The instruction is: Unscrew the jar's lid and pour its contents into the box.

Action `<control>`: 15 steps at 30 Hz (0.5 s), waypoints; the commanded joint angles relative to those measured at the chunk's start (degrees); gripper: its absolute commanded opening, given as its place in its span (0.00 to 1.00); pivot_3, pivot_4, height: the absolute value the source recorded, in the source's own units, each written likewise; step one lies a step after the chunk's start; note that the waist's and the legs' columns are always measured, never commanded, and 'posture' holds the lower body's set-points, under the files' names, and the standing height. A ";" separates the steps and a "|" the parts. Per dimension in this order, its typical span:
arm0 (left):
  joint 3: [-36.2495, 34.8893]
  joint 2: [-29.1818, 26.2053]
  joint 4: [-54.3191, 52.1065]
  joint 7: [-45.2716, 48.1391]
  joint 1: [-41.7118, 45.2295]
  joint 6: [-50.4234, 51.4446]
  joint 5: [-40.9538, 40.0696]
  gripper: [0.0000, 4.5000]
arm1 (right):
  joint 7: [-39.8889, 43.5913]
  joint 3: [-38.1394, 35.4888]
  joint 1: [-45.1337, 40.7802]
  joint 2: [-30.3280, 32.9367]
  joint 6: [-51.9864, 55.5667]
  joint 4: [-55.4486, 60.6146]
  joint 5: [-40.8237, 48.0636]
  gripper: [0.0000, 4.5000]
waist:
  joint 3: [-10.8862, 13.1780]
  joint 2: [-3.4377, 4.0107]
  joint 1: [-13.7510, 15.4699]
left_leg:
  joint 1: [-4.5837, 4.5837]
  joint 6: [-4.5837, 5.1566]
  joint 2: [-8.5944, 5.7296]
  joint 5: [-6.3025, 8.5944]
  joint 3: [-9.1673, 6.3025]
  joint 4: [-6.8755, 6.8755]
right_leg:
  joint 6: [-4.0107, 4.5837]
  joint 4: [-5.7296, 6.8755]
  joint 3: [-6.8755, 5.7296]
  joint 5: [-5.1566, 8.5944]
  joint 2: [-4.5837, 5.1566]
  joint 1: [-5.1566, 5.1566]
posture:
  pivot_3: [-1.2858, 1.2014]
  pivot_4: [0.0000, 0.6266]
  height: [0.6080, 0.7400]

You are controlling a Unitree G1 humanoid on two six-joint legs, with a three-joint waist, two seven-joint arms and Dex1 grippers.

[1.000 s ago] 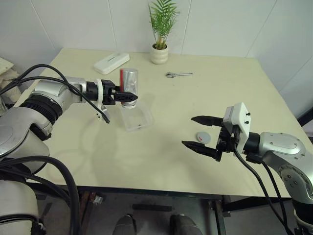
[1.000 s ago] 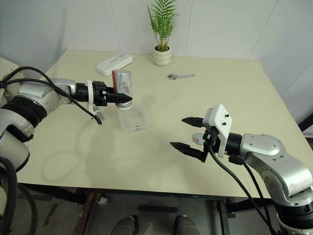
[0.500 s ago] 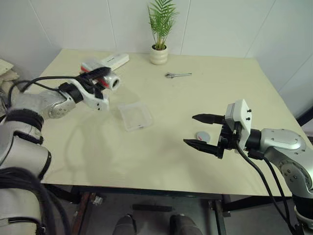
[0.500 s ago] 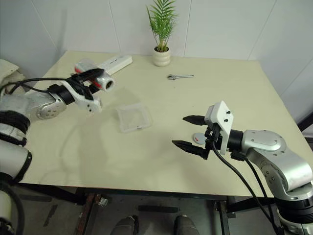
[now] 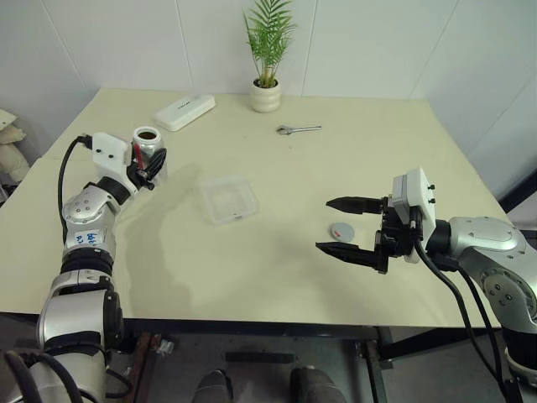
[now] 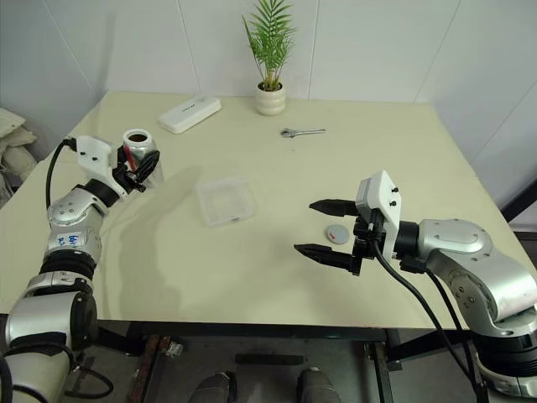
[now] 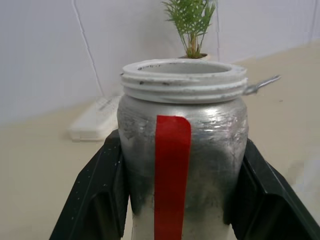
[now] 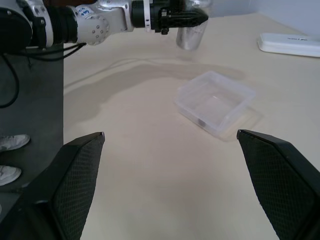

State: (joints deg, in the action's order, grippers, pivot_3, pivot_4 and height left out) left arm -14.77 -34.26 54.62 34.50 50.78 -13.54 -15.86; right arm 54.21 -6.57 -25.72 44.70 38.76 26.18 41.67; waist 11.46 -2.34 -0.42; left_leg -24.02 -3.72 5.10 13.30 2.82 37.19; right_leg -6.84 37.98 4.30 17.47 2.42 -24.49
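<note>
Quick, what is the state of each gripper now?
Left gripper: shut on the open silvery-grey jar with a red stripe, held upright.
Right gripper: open, holding nothing.

The left arm reaches out at far left, its pincer [image 5: 149, 165] clamped on the upright jar [image 5: 148, 148]. At near right, the right pincer [image 5: 346, 227] points left, its fingers spread wide and empty.

The jar [image 7: 183, 165] is silvery-grey with a red stripe and white threaded rim; the box [image 5: 228, 198] is clear, the lid [image 5: 341, 230] grey, the counter [image 5: 277, 277] pale cream.
</note>
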 commanded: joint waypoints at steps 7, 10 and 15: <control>-4.50 -0.14 -15.21 0.59 -9.28 13.05 -5.51 0.47 | 2.76 -1.22 -0.62 -0.52 -0.45 -0.52 2.97 0.99 | 0.00 0.00 -0.02 | 0.01 0.02 0.00 -0.04 0.00 0.00 | -0.01 -0.02 0.04 -0.08 -0.01 0.01 | 0.52 0.24 1.00; -5.06 -0.20 -17.42 0.18 -11.37 14.12 -5.53 0.47 | 2.79 -0.92 -0.80 -0.61 -0.86 -0.86 2.73 0.99 | 0.00 0.00 -0.04 | 0.02 0.02 0.00 -0.04 0.01 0.00 | -0.01 -0.04 0.07 -0.10 0.00 0.01 | 0.52 0.24 1.00; -4.66 0.23 -20.51 0.56 -13.33 14.75 -4.96 0.47 | 3.01 -0.78 -1.33 -0.55 -1.26 -1.51 2.40 0.99 | 0.00 0.00 0.11 | 0.01 0.03 0.00 -0.05 0.01 0.00 | 0.00 -0.10 0.07 -0.15 0.00 0.01 | 0.52 0.24 1.00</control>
State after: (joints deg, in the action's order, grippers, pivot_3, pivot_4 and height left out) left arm -19.09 -33.68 37.29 34.64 37.42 1.43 -20.34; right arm 56.74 -6.55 -26.15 44.15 38.69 24.29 43.43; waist 11.46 -2.35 -0.31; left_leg -24.01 -3.69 5.10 13.25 2.84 37.18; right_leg -6.83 37.86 4.37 17.31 2.42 -24.48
